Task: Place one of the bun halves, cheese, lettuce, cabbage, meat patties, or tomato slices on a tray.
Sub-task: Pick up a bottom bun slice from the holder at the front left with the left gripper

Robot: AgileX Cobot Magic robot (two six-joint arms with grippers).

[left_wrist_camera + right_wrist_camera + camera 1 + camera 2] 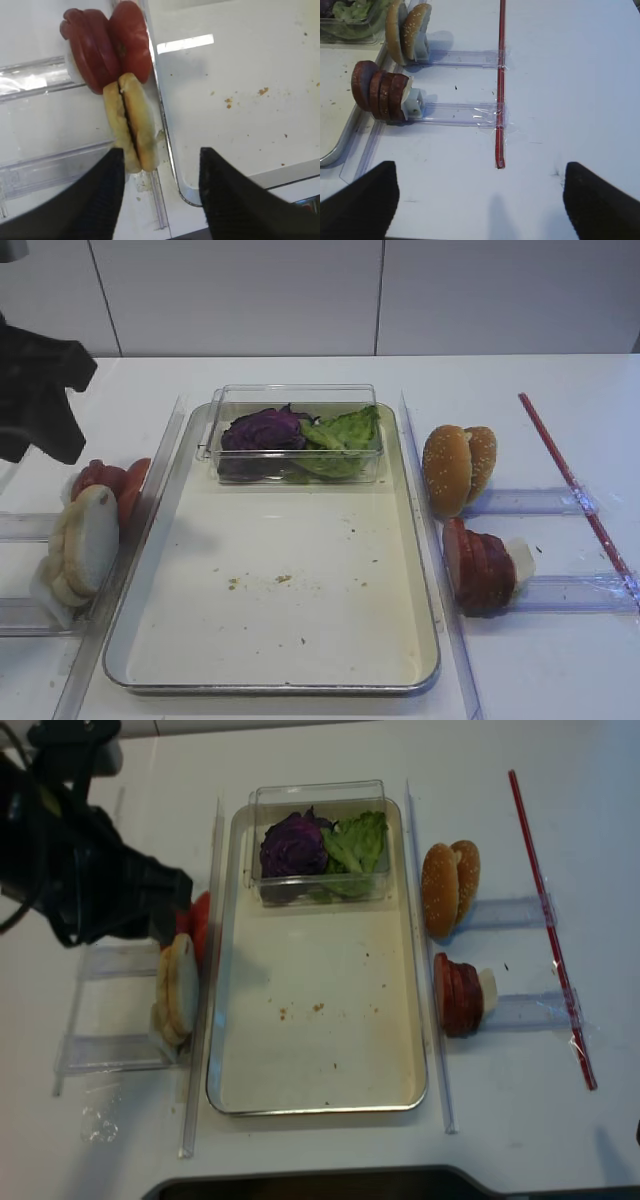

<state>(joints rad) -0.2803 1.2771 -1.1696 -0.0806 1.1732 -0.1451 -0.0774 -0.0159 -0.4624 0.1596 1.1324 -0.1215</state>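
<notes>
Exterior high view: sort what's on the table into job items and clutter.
Job items: tray, pale bun halves, tomato slices, meat patties, cabbage, lettuce, left gripper open over the pale buns.

Lying about: sesame buns, red stick, clear box, clear rails.

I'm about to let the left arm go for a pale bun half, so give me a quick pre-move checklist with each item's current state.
1. Left gripper jaws apart, nothing between them: ok.
2. Bun halves standing on edge in their rack, lined up ahead of the jaws: ok.
3. Tomato slices crowd right behind the buns; risk of bumping them: not ok.
4. Tray has open floor for a drop, only crumbs: ok.
5. Clear box of cabbage and lettuce sits at the tray's far end, out of the way: ok.
6. Right gripper open over bare table, away from the tray: ok.
</notes>
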